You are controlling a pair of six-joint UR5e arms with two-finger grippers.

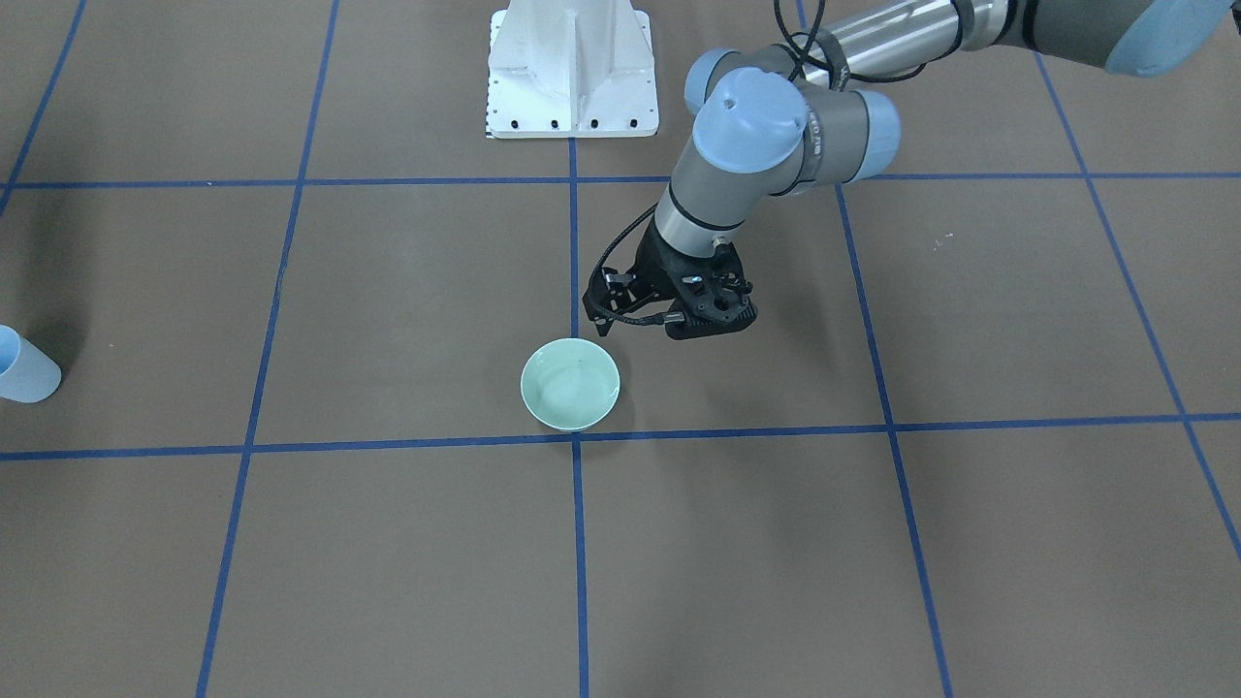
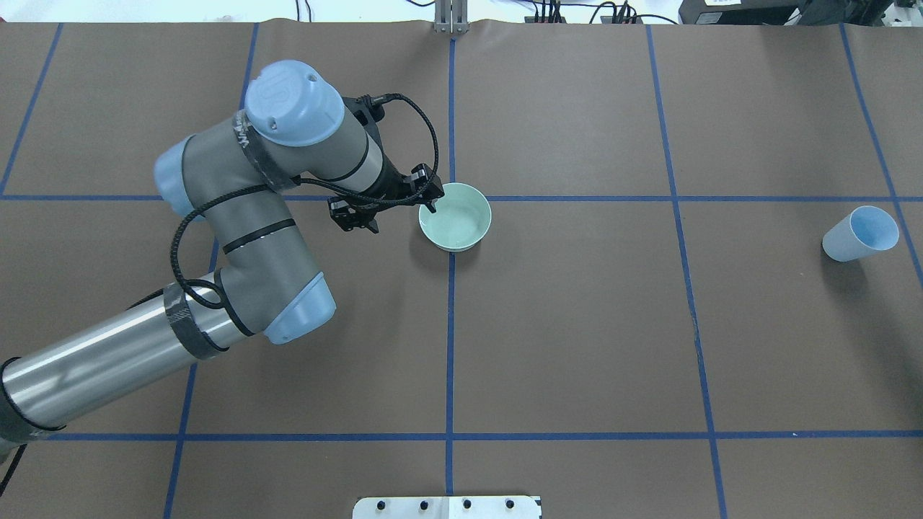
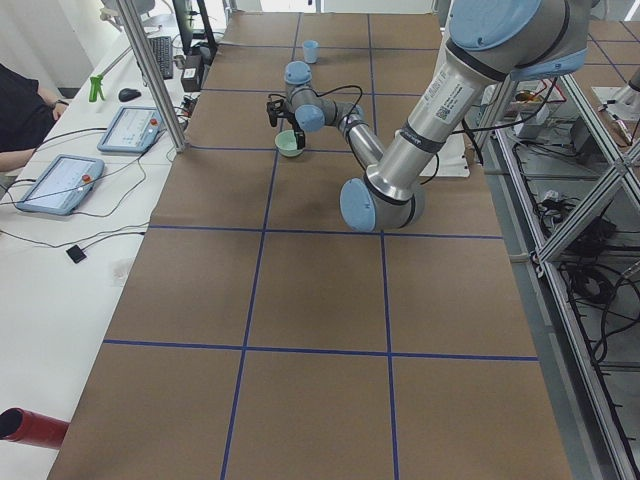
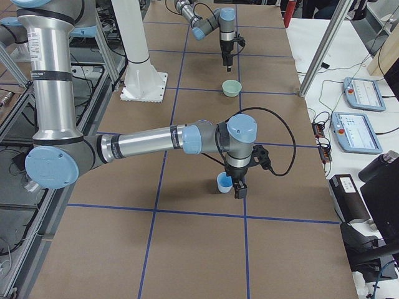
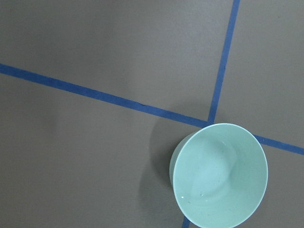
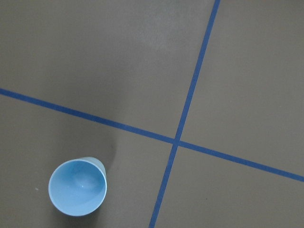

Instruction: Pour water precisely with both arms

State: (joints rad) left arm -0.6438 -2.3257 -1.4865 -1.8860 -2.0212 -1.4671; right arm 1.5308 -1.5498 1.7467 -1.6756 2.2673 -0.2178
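Observation:
A mint-green bowl (image 2: 455, 216) stands on a tape crossing and also shows in the front view (image 1: 570, 385). No water shows in it. My left gripper (image 2: 430, 203) hangs just beside the bowl's rim and above the table (image 1: 599, 315). It is open. A light-blue cup (image 2: 862, 232) stands upright far off on my right side. My right gripper (image 4: 240, 187) shows only in the exterior right view, close beside the cup (image 4: 223, 182). It is open. The right wrist view looks down into the cup (image 6: 78, 193).
The white bolted pedestal (image 1: 572, 73) stands at the robot's edge of the table. Blue tape lines (image 2: 451, 324) grid the brown table cover. Tablets (image 3: 135, 128) and an aluminium post (image 3: 150, 70) stand along the operators' side.

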